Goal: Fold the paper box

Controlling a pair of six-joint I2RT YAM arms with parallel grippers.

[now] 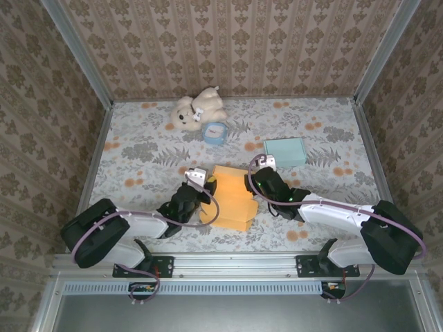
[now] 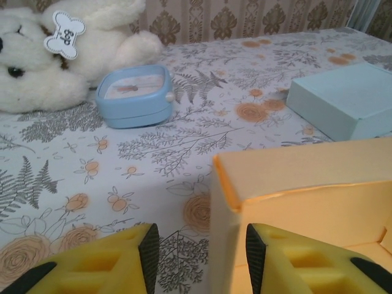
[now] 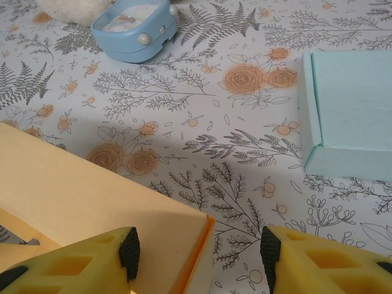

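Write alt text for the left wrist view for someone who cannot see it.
The open left gripper straddles a corner of the orange paper box, yellow fingers either side of its wall. Behind, on the floral tablecloth, sit a small blue device, a white plush dog and a pale blue box.

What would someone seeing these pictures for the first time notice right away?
The bright orange paper box sits front and centre, with the left pincer and right pincer open at its edges. Behind it lie a white plush dog by the back wall, a small blue device, and a pale teal box.
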